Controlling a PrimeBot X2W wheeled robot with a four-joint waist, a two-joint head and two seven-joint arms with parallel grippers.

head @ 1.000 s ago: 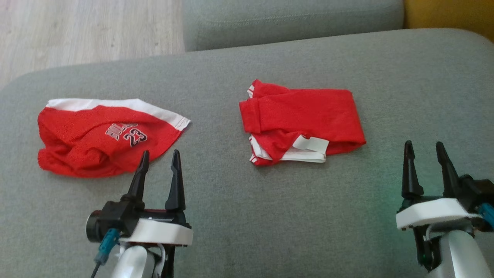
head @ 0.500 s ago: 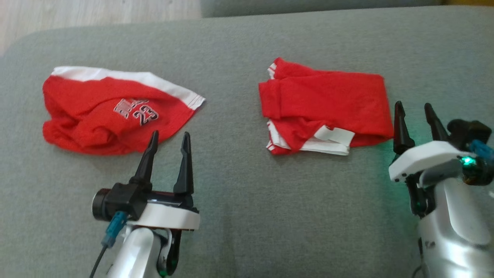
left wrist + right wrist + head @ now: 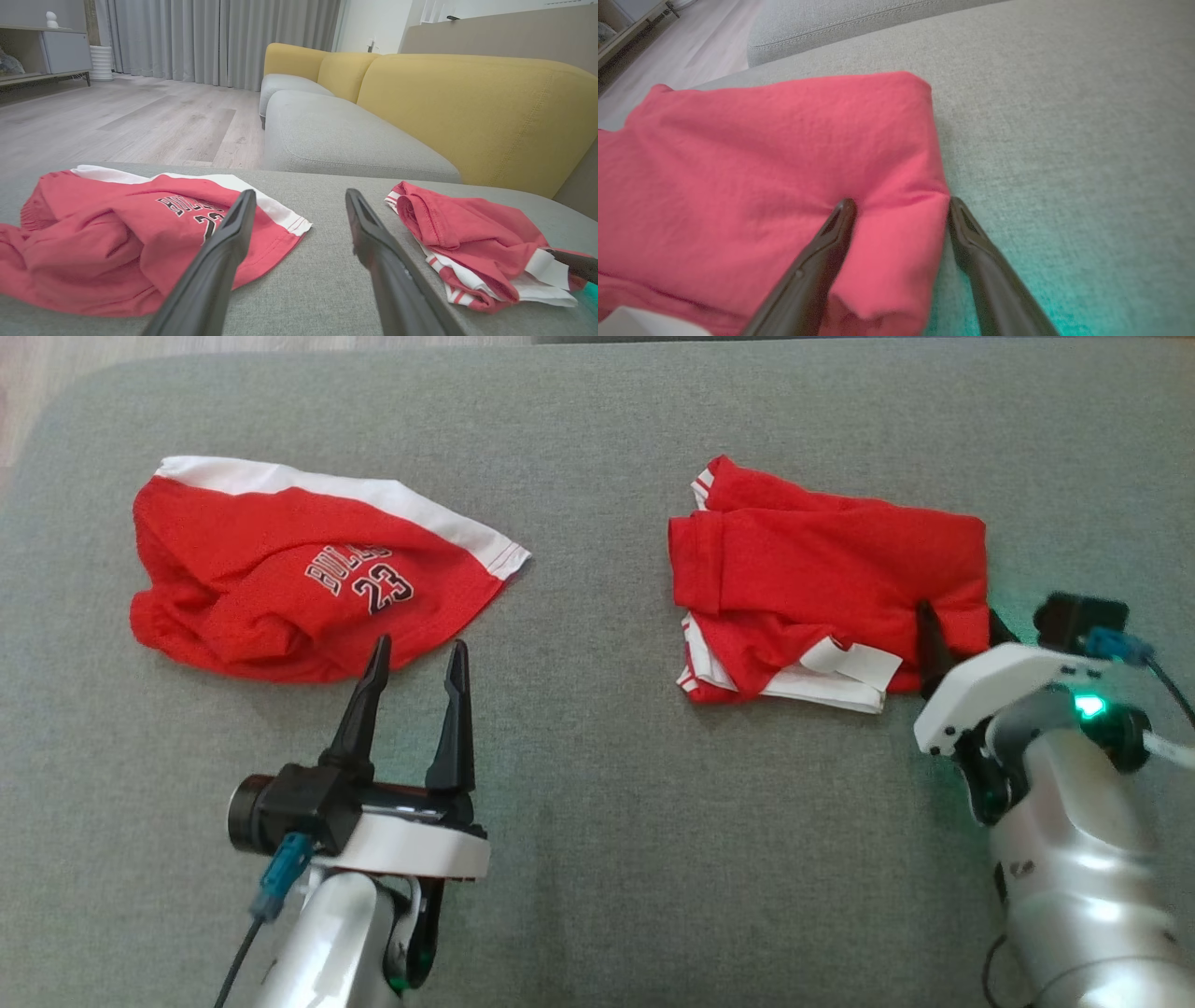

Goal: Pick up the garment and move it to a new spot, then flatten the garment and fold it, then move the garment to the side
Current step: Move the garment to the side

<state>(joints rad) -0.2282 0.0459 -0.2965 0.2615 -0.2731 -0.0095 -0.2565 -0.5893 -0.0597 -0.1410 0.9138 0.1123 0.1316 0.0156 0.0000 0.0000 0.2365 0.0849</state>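
Two red garments lie on the grey cushion (image 3: 597, 784). The folded red garment (image 3: 831, 569) with white trim lies at the right. My right gripper (image 3: 962, 625) stands open, its fingers straddling that garment's near right corner (image 3: 901, 242), one finger on the cloth (image 3: 761, 154), the other on the cushion beside it. At the left lies a crumpled red garment (image 3: 280, 569) with a white band and "BULLS 23" print. My left gripper (image 3: 419, 649) is open just short of its near edge, nothing between its fingers (image 3: 300, 196). The left wrist view has both garments, crumpled (image 3: 93, 224) and folded (image 3: 467, 228).
A second grey seat cushion (image 3: 336, 140) and yellow backrests (image 3: 467, 107) stand beyond the work cushion. Wooden floor (image 3: 117, 121) lies off the cushion's far left edge. Bare grey fabric stretches between the two garments and in front of them.
The head camera has tilted down, so the whole picture shifted. My right gripper has moved forward and left onto the folded garment's near right corner. The left gripper has barely moved.
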